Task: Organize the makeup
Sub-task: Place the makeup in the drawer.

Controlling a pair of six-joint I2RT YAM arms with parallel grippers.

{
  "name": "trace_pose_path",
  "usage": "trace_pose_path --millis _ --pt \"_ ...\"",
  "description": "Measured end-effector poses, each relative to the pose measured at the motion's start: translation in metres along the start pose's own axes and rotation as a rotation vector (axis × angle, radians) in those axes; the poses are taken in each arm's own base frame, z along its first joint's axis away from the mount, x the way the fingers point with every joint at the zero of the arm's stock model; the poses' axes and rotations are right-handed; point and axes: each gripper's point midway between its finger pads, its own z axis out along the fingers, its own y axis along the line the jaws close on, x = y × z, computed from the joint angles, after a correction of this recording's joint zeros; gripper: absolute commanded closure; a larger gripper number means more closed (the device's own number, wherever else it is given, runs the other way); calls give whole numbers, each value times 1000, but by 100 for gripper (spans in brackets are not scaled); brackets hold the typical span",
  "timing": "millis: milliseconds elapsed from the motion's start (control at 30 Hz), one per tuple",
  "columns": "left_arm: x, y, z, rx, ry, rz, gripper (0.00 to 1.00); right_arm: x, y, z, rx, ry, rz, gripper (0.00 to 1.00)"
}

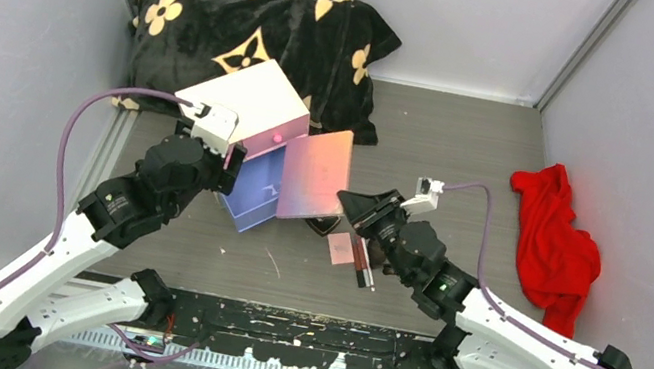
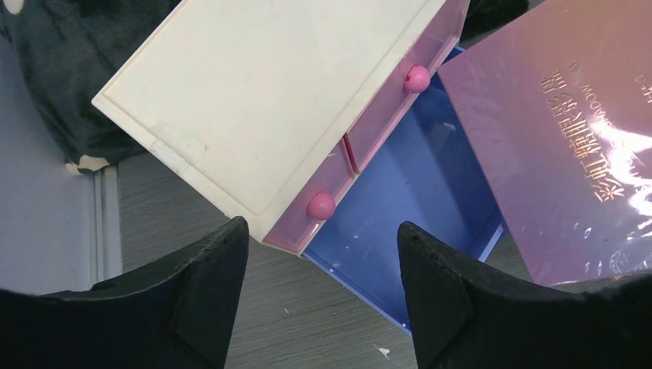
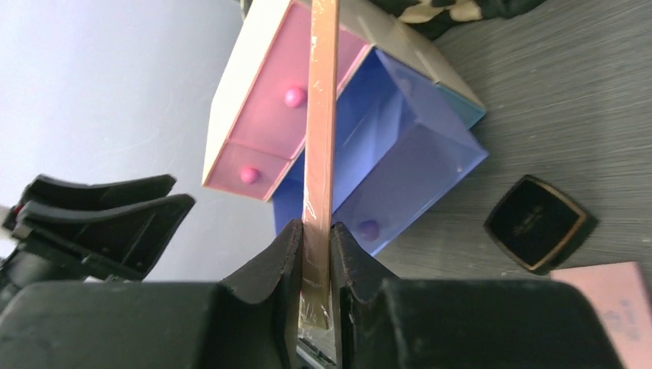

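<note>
Top external: grey worktop, both arms reaching in from the near edge.

- Black pillow with cream flowers: far left corner.
- White chest: left side of the worktop, turned diagonally, back end against the pillow. The two pink drawers are closed, each with a round pink knob.
- Red cloth: crumpled at the right edge, well apart from everything else.
- Blue drawer: pulled out from under the pink ones towards the worktop centre. The part that shows in the left wrist view has nothing in it.
- Pink palette: off the worktop, just beside the chest front, with its left edge over the right side of the blue drawer. Can't tell whether it touches the drawer.
- Right claw: pinching the palette by its right edge, one finger on each flat face. The right wrist view shows the palette edge-on between them.
- Left claw: spread, nothing between the fingers. It hovers over the chest's near front corner and the blue drawer.
- Black compact: flat on the worktop centre, just under the palette's near corner.
- Pink compact: flat, just beside the black one on its near side.
- Slim dark stick: lies right beside the pink compact. Too small to tell brush from tube.
</note>
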Motion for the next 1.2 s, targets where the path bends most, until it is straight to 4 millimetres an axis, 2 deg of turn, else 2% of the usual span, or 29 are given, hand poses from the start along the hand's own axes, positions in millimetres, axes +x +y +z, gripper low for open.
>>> trace_pose_path --millis 200,400,500,667,767,967,1200 --pt "2 0 -3 9 5 3 29 20 25 0 -73 8 27 99" --pt "0 1 -7 16 -9 -5 29 30 34 -4 -87 1 32 99" --pt "0 0 -7 20 -9 -4 30 21 38 -11 -87 -38 51 99" --pt "1 -2 -7 33 -6 -3 30 -14 50 -25 -104 -144 182 99" --pt "3 -4 -6 39 -1 -1 30 -20 46 -23 -76 -189 245 99" --pt "4 -3 -10 47 -7 -3 30 7 25 -14 24 -197 270 99" --pt "11 -6 -11 64 -2 -2 31 43 21 -17 75 -205 297 99"
